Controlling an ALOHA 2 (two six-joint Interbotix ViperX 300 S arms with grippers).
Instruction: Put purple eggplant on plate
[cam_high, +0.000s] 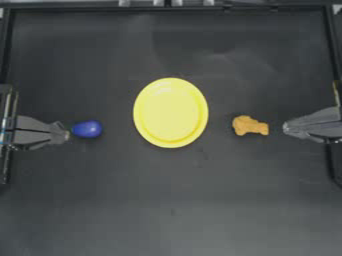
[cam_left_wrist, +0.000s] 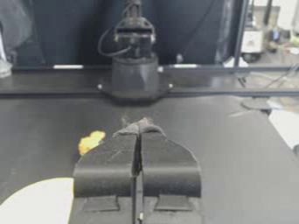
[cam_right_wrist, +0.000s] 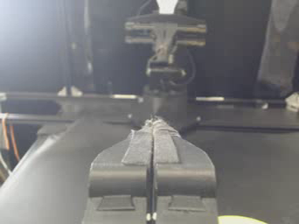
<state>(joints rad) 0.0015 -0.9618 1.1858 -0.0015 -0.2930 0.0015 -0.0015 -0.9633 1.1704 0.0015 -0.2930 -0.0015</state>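
The purple eggplant (cam_high: 87, 129) lies on the dark table, left of the plate (cam_high: 170, 112), a large yellow round plate in the middle with nothing on it. My left gripper (cam_high: 67, 134) is shut, its tips right at the eggplant's left side; I cannot tell if they touch. In the left wrist view the shut left gripper (cam_left_wrist: 140, 127) hides the eggplant, and a part of the plate (cam_left_wrist: 35, 201) shows. My right gripper (cam_high: 286, 128) rests shut at the right edge, apart from everything. Its wrist view shows the closed right gripper (cam_right_wrist: 153, 124) and a sliver of plate (cam_right_wrist: 236, 220).
An orange lumpy nugget piece (cam_high: 250, 126) lies between the plate and the right gripper, and the nugget (cam_left_wrist: 90, 142) also shows in the left wrist view. Table frame rails run along the top and sides.
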